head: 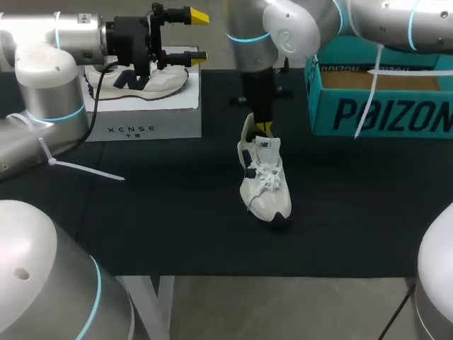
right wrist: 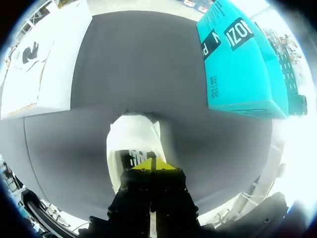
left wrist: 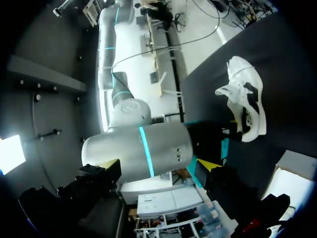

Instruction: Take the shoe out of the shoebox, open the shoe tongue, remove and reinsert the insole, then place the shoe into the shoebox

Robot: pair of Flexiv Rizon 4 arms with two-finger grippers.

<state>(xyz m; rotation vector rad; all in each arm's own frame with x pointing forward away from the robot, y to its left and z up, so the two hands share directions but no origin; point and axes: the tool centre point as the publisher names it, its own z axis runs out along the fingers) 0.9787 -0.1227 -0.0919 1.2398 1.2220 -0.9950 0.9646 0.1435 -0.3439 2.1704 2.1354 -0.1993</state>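
A white shoe (head: 265,180) with dark side marks lies on the black table, toe toward the front edge. My right gripper (head: 263,129) comes down from above at its opening, behind the tongue (head: 267,146). In the right wrist view its yellow tips (right wrist: 151,164) are pressed together over the shoe (right wrist: 131,141); I cannot tell whether anything thin is pinched. The teal shoebox (head: 382,106) stands open at the back right, beside the gripper (right wrist: 237,59). My left gripper (head: 195,35) hangs open at the back left, away from the shoe (left wrist: 246,99), its own tips (left wrist: 158,166) spread wide.
A white box (head: 152,120) at the back left carries a second white shoe (head: 141,81), right under my left gripper. The white box (right wrist: 44,74) also shows in the right wrist view. A loose white cable tie (head: 78,168) hangs from my left arm.
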